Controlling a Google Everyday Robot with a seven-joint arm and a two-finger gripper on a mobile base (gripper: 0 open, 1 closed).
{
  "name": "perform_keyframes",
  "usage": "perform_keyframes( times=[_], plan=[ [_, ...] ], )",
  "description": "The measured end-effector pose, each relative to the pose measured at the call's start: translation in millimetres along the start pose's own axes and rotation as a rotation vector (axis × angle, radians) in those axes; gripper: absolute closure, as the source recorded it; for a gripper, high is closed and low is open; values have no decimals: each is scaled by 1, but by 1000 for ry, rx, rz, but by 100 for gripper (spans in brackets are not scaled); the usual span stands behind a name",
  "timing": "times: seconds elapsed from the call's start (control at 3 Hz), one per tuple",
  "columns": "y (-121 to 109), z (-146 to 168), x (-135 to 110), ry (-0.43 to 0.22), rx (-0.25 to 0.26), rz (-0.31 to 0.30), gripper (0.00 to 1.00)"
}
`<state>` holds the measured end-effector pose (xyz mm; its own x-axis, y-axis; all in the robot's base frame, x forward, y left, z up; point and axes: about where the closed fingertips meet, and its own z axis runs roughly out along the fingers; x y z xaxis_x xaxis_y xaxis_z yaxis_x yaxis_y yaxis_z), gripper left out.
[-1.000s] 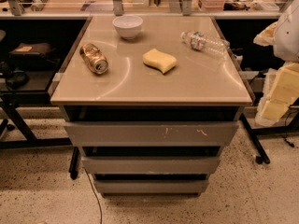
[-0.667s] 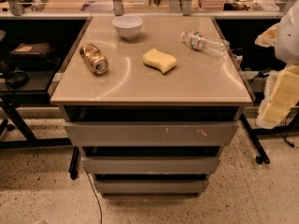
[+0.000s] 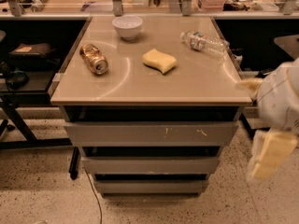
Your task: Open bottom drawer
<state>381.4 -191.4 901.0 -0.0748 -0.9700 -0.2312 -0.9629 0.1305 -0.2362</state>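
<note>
The bottom drawer [image 3: 150,186] is the lowest and narrowest of three grey handleless fronts under the beige table top, and it looks closed. Above it are the mid-width drawer [image 3: 150,164] and the widest drawer [image 3: 152,134] with white scratch marks. My gripper [image 3: 267,158] shows as a blurred cream part hanging below my white arm [image 3: 281,99] at the right edge. It is to the right of the drawer stack, a little higher than the table top, and touches nothing.
On the table top [image 3: 140,85] lie a white bowl [image 3: 127,27], a tipped gold can [image 3: 94,59], a yellow sponge [image 3: 159,60] and a plastic bottle [image 3: 204,43] on its side. Dark shelving stands at the left, a cable runs on the speckled floor.
My arm and gripper have moved downward along the right side of the table, but are still above table-top height. The drawers and the objects on top have not moved.
</note>
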Motion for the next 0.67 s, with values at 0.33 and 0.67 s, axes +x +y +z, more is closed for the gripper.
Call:
perform_keyframes(
  times=[0.33,0.67],
  plan=[
    [36,63,25,-49,-66,-53,0],
    [44,73,29,-46,-82,-84,0]
  ],
)
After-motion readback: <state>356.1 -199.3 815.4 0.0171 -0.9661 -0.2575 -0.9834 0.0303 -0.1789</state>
